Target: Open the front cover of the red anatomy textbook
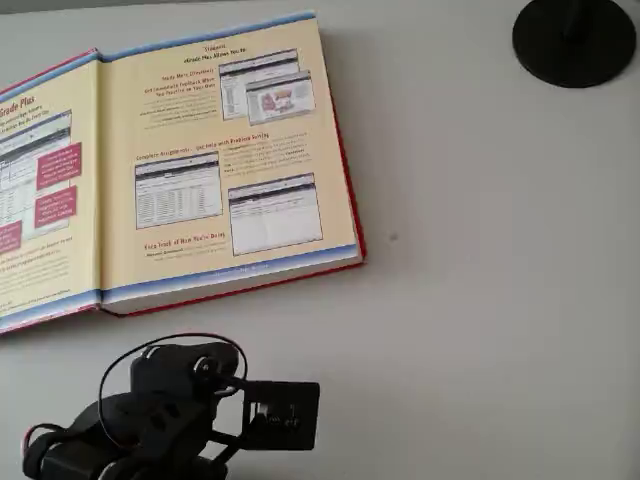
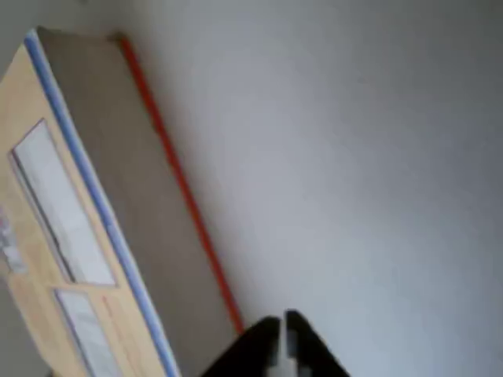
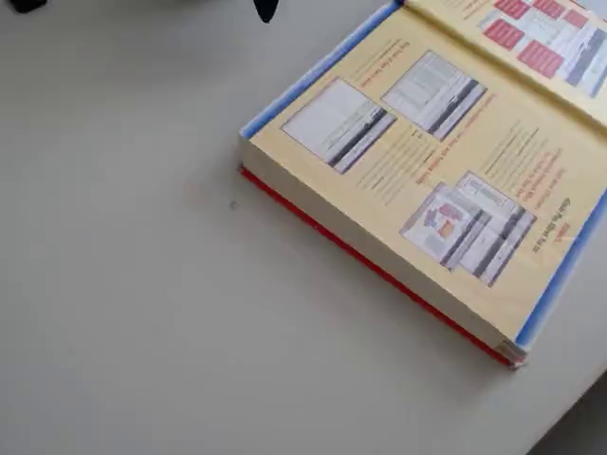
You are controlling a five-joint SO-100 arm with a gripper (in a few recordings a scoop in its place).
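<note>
The red anatomy textbook [image 1: 230,160] lies open on the table, showing cream-yellow pages with screenshots and blue strips. Its front cover [image 1: 45,200] is folded flat to the left in the overhead view, inner side up with red boxes. The fixed view has the cover [image 3: 541,38] at the top right and the textbook [image 3: 427,171] below it. My gripper [image 2: 281,326] hovers over bare table just off the textbook's [image 2: 71,212] red-edged corner, fingers together with nothing between them. My arm [image 1: 170,410] sits in front of the book's near edge.
A black round base [image 1: 575,40] stands at the top right of the overhead view. Grey table [image 1: 480,300] spreads to the right of the book. The table's edge [image 3: 569,417] cuts across the lower right corner of the fixed view.
</note>
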